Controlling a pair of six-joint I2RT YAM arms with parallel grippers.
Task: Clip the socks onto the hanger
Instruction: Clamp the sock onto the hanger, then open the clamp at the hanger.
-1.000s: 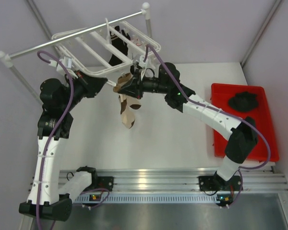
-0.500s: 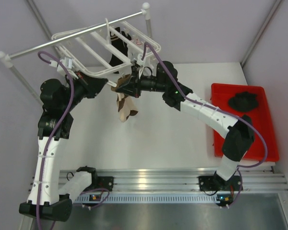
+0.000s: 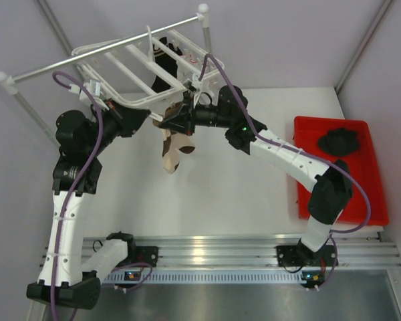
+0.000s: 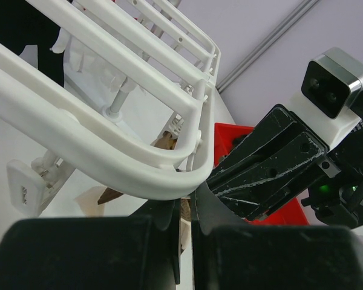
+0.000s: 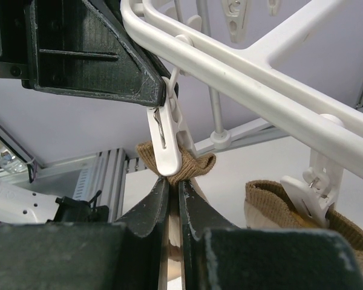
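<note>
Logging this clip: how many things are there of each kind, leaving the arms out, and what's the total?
Socks: 3 (two cream socks, black sock)
Hanger: 1
Rail: 1
Tray: 1
Black bundle in the tray, too crumpled to identify: 1
Total: 7

Obstacles: hanger [image 3: 139, 101] and grey rail [image 3: 47, 65], rear left overhead; red tray [image 3: 371, 167], right edge. Free passage: counter [image 3: 240, 194] centre and front.
</note>
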